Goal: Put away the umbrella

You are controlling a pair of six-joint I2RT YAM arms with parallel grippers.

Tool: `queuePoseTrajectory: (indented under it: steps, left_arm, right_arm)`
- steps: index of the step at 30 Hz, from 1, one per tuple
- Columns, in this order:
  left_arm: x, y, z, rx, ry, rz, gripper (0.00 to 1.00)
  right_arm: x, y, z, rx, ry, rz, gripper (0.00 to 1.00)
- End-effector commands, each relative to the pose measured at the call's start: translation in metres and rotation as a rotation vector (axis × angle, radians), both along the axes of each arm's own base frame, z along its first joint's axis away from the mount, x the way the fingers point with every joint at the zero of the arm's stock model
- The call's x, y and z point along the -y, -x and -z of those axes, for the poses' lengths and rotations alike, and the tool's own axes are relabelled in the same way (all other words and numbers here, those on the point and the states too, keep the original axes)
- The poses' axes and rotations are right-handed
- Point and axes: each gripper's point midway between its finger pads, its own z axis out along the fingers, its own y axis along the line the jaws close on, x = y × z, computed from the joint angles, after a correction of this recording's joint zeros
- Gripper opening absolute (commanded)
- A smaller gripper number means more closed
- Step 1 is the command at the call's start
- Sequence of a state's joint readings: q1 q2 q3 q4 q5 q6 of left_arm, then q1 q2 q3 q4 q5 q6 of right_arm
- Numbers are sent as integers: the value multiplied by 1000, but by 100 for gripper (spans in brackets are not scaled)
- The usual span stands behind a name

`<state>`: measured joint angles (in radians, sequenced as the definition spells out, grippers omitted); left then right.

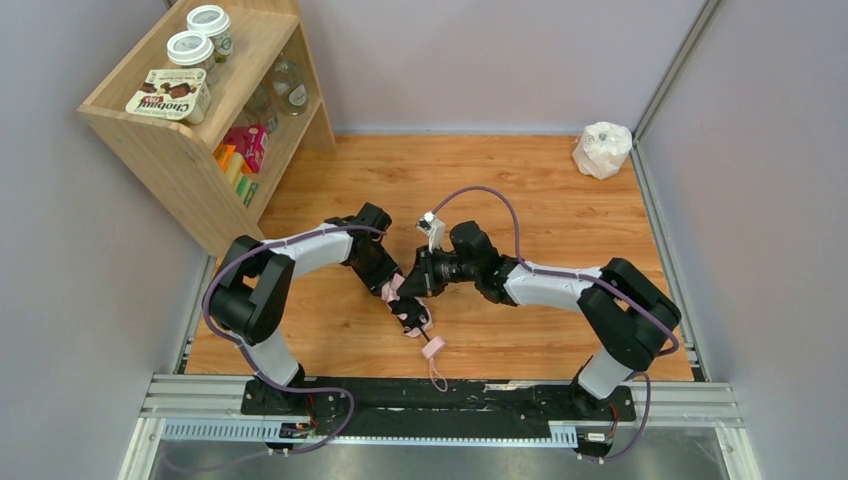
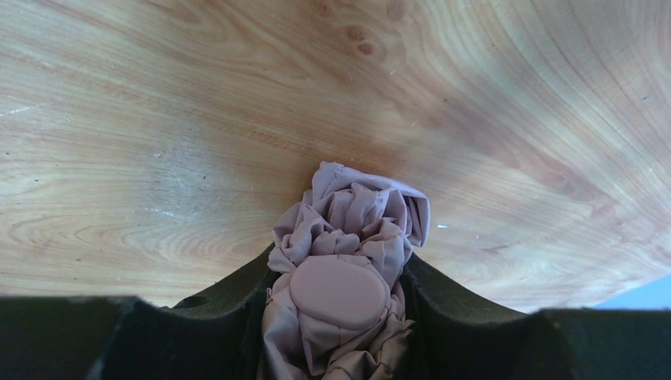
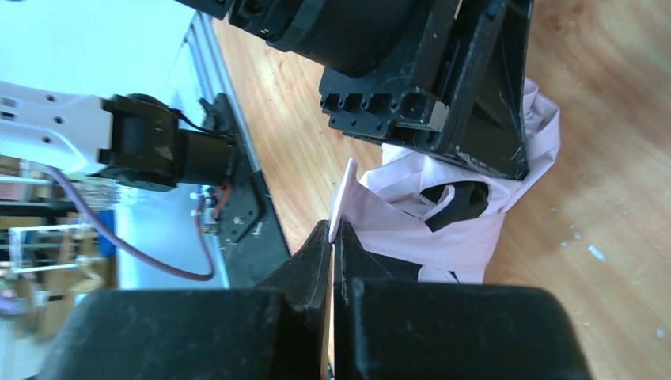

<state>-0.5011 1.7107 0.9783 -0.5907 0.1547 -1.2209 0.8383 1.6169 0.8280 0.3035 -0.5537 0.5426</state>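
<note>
Bunched pink fabric fills the gap between the half-spread fingers of the left gripper [image 2: 340,265], which clamp the umbrella [image 2: 360,210]. The right gripper [image 3: 334,237] pinches tight on a thin pink flap of it. The umbrella lies mid-way across the wooden table [image 1: 560,190], its wrist loop [image 1: 438,376] trailing toward the arm bases.

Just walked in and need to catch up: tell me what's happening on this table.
Both arms meet mid-table over the pink umbrella. The left fingers are clamped around its bunched fabric, and the right fingers are shut on a thin pink flap of it. Its wrist loop trails on the table toward the near edge. Nothing is put away yet.
</note>
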Motion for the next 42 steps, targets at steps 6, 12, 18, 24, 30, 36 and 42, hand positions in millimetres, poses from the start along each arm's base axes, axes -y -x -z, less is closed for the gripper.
queuePoseTrajectory:
  steps: [6, 12, 18, 24, 30, 36, 42]
  left_arm:
    - [-30, -4, 33, 52, -137, -52, 0]
    - [-33, -10, 26, 80, -146, -44, 0]
    - [-32, -17, 22, 87, -164, 62, 0]
    - [-28, -23, 14, 146, -127, 81, 0]
    - [-23, -21, 12, 142, -30, 83, 0]
    - [1, -23, -4, 138, 218, 143, 0]
    - [-11, -21, -11, 136, 153, 102, 0]
  right_arm:
    - [-20, 19, -39, -38, -129, -126, 0]
    - [-14, 37, -6, 229, 177, -177, 0]
    - [-20, 33, 13, 293, 256, -215, 0]
    - [-22, 33, 15, 362, 330, -246, 0]
    - [-17, 26, 4, 414, 364, -217, 0]
    - [-14, 23, -2, 438, 368, -199, 0]
    - [-11, 23, -14, 377, 279, -198, 0]
